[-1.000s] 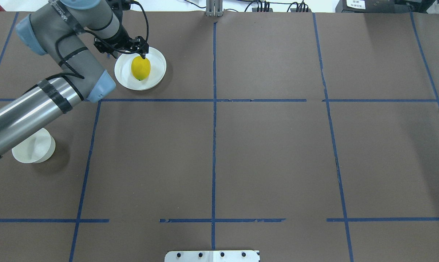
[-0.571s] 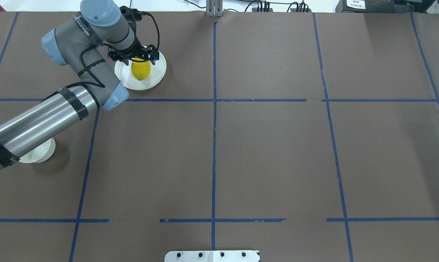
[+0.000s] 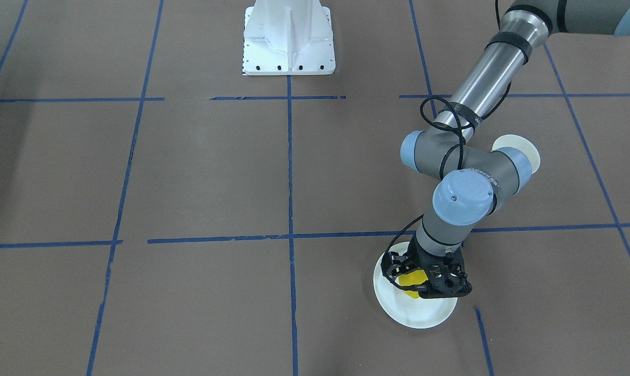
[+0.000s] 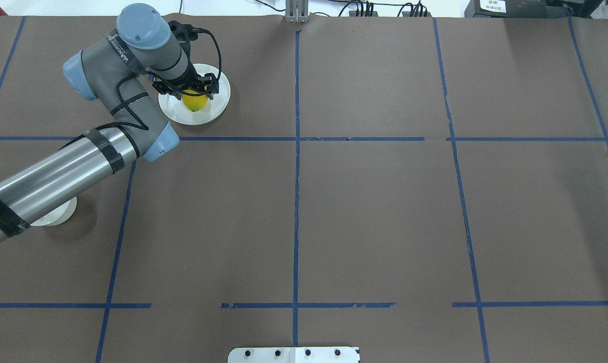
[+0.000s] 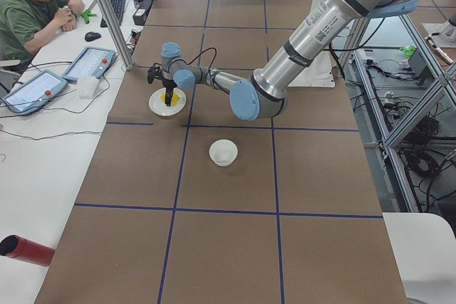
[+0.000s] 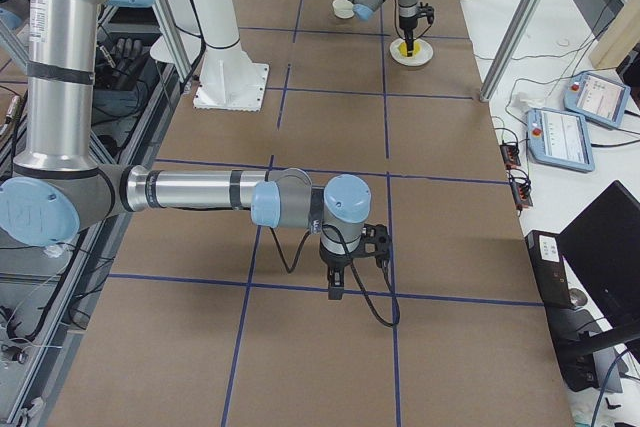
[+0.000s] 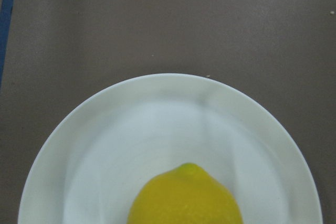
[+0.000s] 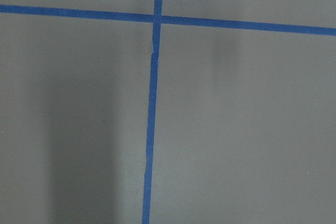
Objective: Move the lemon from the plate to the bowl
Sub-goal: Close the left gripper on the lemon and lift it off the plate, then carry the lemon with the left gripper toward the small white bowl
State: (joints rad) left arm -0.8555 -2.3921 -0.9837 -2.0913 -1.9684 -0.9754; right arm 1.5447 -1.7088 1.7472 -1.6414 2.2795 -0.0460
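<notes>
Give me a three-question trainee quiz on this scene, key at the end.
1. True or false: the bowl is empty.
2. The lemon rests on: A) the bowl, B) the plate, C) the bare table.
3. Fill in: the left gripper is over the lemon, and its fingers are ___ (open/shut).

Key: 1 true; 2 B; 3 open.
</notes>
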